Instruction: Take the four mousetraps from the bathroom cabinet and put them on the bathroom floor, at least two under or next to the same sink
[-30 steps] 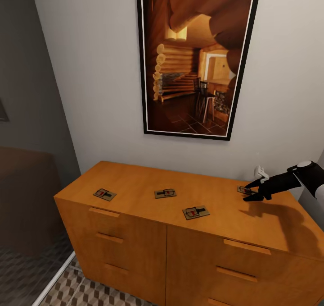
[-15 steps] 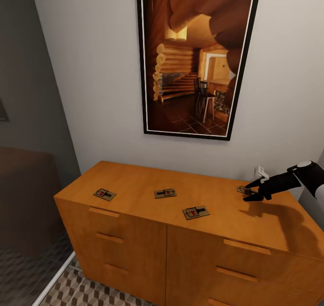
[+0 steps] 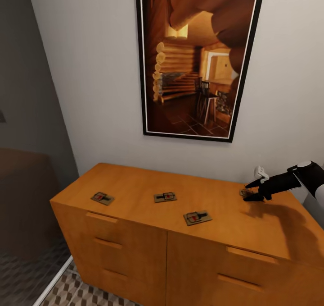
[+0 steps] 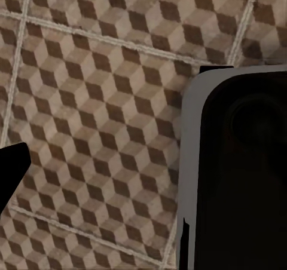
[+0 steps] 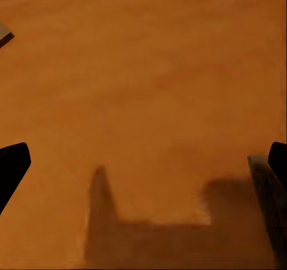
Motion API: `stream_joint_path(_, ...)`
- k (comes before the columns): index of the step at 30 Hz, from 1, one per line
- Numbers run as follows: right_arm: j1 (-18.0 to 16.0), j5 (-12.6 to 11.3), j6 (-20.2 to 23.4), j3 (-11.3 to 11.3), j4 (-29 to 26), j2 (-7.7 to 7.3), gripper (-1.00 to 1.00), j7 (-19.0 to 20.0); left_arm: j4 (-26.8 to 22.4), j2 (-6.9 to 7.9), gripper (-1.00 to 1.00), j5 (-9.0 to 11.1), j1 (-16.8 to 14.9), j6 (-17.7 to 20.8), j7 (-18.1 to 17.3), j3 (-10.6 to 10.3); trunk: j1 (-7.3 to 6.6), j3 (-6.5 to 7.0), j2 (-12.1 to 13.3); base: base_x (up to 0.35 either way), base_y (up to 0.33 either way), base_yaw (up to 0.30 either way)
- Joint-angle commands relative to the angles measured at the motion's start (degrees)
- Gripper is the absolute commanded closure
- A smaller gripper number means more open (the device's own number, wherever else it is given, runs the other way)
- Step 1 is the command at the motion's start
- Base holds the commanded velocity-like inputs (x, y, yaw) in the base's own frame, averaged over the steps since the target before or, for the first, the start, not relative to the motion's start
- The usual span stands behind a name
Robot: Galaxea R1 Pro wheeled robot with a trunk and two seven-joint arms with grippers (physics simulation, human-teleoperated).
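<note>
Step in hand: picking up the first small flat tan wooden mousetrap (image 3: 245,192), far right of the head view, on top of the low orange-brown wooden cabinet (image 3: 135,184). Right black tool (image 3: 253,191) wide open right at it, holding nothing. Three more traps (image 3: 196,216) lying to the left, well apart. Left tool (image 4: 9,168) over the cube-pattern tiled bathroom floor (image 4: 107,103); cannot tell how open. Next: lower a bit, pinch the thin board, lift.
</note>
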Motion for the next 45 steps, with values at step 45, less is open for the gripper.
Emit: stream_joint_path(45,-0.06,0.06,0.18,0.03,0.04,0.08,-1.0,0.09,0.05,-0.09,-1.0,-0.09,-0.04,3.28,-0.01,-0.05,0.02,-0.05,-0.02,0.077,-0.041,0.0)
